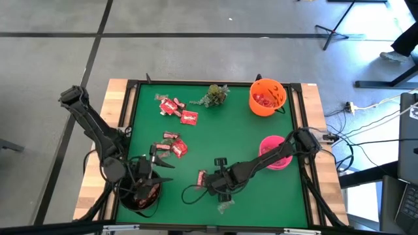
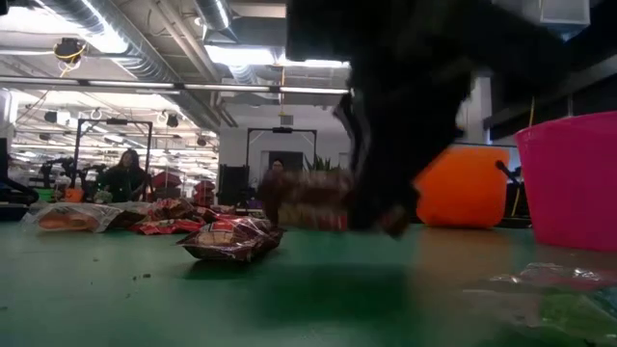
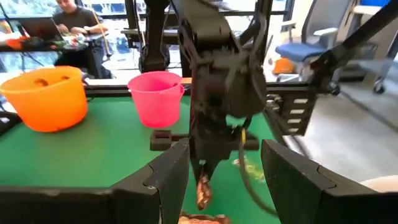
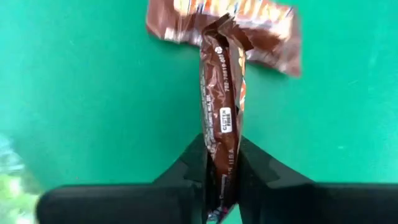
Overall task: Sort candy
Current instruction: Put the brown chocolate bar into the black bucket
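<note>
My right gripper (image 4: pixel 222 149) reaches to the mat's near middle (image 1: pixel 209 180) and is shut on a dark brown candy bar (image 4: pixel 221 93). A second brown wrapper (image 4: pixel 249 25) lies on the green mat just beyond that bar. More candy, red packets (image 1: pixel 174 106) (image 1: pixel 175 147), lies on the mat's left half. My left gripper (image 3: pixel 227 186) stands open and holds nothing. It hovers at the near left (image 1: pixel 154 171) beside a black bowl (image 1: pixel 139 198) that holds candy, and it points toward my right arm. My right gripper pinches the brown bar's near end (image 4: pixel 222 163) between its two fingers. The fingers come steeply from above. The bar sticks out roughly level from the fingertips (image 3: pixel 203 190). Whether its far end (image 4: pixel 219 37) touches the other wrapper, I cannot tell.
An orange bowl (image 1: pixel 267 96) with red candy stands at the far right and a pink bowl (image 1: pixel 275 152) at the right edge. A green sprig (image 1: pixel 215 94) lies at the far middle. A clear wrapper (image 1: pixel 225 206) lies near the front edge. People sit in the room beyond.
</note>
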`<state>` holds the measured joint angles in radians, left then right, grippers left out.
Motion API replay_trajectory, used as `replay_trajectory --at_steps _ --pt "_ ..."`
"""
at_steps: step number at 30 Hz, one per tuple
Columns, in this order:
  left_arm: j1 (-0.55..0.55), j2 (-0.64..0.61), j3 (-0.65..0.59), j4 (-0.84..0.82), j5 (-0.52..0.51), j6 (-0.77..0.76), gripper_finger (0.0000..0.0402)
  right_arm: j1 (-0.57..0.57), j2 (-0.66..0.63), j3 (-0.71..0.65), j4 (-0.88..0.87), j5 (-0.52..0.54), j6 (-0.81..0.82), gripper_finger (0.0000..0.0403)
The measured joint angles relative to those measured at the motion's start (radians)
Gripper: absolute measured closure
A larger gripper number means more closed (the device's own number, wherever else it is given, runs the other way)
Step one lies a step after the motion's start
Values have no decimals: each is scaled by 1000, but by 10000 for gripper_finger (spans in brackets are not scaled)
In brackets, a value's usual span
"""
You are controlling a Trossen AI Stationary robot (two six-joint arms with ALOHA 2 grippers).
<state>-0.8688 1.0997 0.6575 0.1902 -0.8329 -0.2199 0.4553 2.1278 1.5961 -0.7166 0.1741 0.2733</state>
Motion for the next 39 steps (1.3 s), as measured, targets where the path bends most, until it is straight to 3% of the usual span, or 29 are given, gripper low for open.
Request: replay_trajectory --at_steps 5,15,27,39 --pt "0 26 0 3 -41 67 214 -14 -10 100 -114 -7 -24 330" --pt "8 95 0 24 -15 85 214 -14 -47 251 -120 28 -81 355" --pt "30 218 0 175 -2 277 214 -76 -83 272 -23 25 -110 353" --pt "140 225 0 148 29 270 214 -98 -83 271 68 -36 -133 354"
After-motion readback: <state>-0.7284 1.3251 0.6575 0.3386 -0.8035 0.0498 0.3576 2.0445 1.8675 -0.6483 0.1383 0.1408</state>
